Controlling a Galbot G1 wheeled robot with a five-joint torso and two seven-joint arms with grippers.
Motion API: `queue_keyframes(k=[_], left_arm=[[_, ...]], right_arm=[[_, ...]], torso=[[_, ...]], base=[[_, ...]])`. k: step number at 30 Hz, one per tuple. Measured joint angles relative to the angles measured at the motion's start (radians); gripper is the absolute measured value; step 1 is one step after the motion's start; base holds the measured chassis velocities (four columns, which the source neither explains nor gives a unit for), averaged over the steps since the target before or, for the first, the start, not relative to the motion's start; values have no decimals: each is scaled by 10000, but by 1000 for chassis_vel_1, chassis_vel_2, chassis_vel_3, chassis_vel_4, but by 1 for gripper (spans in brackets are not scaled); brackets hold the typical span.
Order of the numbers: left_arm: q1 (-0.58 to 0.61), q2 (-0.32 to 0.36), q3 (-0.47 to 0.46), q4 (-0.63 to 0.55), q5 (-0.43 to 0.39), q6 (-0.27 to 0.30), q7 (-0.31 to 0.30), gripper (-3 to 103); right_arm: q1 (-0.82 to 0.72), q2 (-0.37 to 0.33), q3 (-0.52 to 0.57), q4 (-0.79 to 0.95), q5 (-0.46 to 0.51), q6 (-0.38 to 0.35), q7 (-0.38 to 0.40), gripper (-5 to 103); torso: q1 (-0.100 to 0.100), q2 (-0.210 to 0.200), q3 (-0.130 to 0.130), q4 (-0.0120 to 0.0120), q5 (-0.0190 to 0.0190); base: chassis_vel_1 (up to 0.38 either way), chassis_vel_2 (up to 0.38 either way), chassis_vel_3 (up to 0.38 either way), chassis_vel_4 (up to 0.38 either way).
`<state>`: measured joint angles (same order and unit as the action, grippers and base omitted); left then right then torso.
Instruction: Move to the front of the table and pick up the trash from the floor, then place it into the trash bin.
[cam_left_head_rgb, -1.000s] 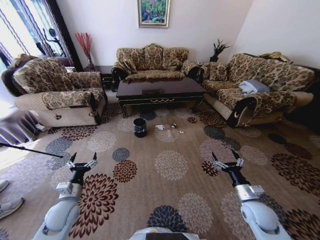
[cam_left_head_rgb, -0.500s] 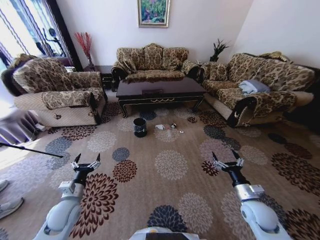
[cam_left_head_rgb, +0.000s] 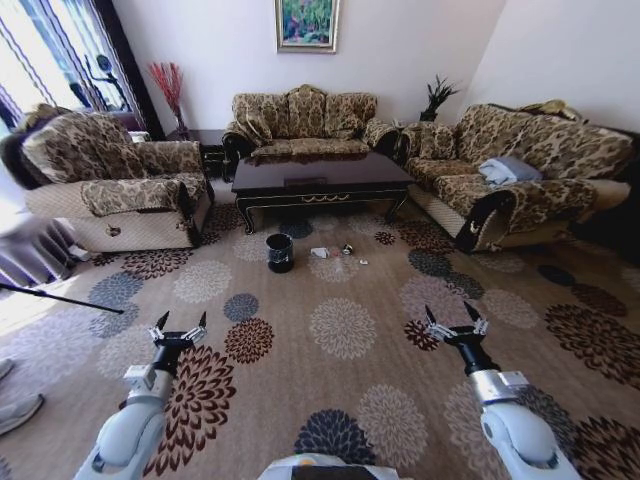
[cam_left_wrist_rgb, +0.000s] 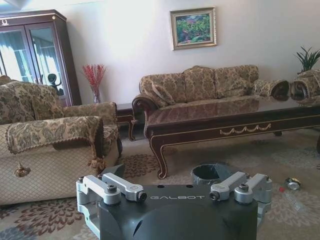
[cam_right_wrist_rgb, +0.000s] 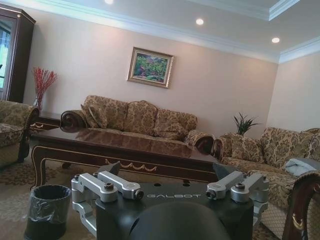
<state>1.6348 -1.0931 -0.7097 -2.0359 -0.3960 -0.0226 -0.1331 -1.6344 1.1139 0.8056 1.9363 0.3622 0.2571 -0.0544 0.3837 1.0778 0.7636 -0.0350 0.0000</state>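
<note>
The long dark-brown table (cam_left_head_rgb: 320, 178) stands across the room before the far sofa. On the carpet in front of it stands the small black trash bin (cam_left_head_rgb: 280, 253), and to its right lies the trash: a white crumpled piece (cam_left_head_rgb: 320, 253), a small shiny round object (cam_left_head_rgb: 347, 249) and a tiny bit (cam_left_head_rgb: 362, 262). My left gripper (cam_left_head_rgb: 181, 325) and right gripper (cam_left_head_rgb: 455, 318) hover open and empty over the carpet, well short of the trash. The left wrist view has the bin (cam_left_wrist_rgb: 212, 173), the shiny object (cam_left_wrist_rgb: 292, 183) and a red-capped bottle (cam_left_wrist_rgb: 287, 196). The lined bin (cam_right_wrist_rgb: 47, 210) is in the right wrist view.
Patterned sofas ring the table: an armchair (cam_left_head_rgb: 115, 185) at left, a couch (cam_left_head_rgb: 305, 125) behind, another (cam_left_head_rgb: 520, 175) at right. Open flowered carpet (cam_left_head_rgb: 340, 330) lies between me and the table. A thin dark rod (cam_left_head_rgb: 60, 298) and a person's shoes (cam_left_head_rgb: 18, 412) are at far left.
My left gripper has shifted a little to the right and slightly nearer. The right gripper holds its place. The room has barely shifted in view.
</note>
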Motion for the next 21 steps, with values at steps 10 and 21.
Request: queue_keyframes(k=[10,21], left_arm=[[51,-21,-41,5,-85,49,-31,100],[184,-67,-38,2,-91,132,-30,100]], right_arm=[[-159,69,3,118,-64,67,-41,100],[-289,150,10,191,-153,107,-67,100]], torso=[[-245,-551,-305,0,0],[-473,-1059,-591,0,0]], base=[[0,0,0,0],[0,0,0,0]])
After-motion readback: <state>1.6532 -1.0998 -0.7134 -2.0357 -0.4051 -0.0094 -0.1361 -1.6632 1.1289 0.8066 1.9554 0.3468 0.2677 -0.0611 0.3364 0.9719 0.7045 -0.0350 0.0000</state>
